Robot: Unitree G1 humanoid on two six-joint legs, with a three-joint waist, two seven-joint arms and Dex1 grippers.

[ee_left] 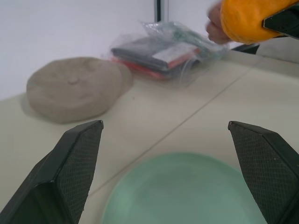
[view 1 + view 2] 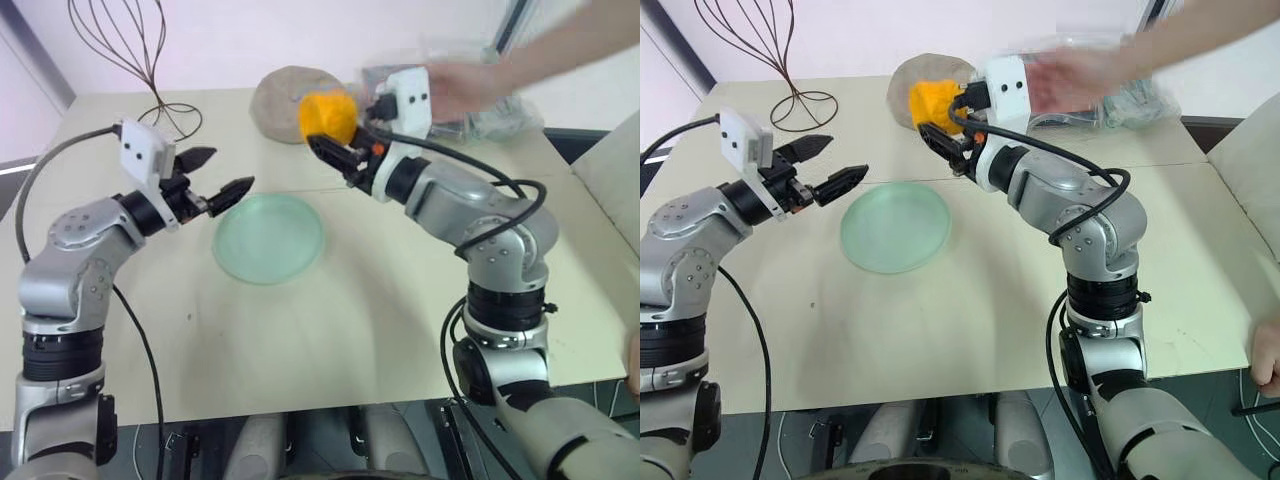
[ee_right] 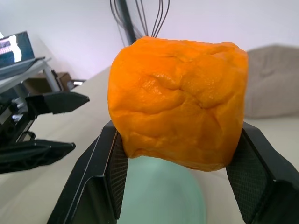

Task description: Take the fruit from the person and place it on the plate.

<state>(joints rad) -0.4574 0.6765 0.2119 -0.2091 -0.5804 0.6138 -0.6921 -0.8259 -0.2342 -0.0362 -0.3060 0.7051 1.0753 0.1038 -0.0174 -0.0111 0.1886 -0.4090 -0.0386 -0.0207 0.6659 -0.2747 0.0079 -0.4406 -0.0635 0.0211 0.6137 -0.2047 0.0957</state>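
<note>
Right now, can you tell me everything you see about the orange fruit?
The fruit is bright orange-yellow, roundish and a bit blocky, with a bumpy, creased skin that looks soft. The right gripper holds it up in the air, its two black jaws pressing on either side. It hangs above the table, just past the far edge of the green plate and in front of the beige cap. The person's hand is close behind, not touching it.

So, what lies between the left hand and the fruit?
In the left eye view, bare tabletop and the plate's far edge lie below the gap from the left hand to the fruit.
</note>
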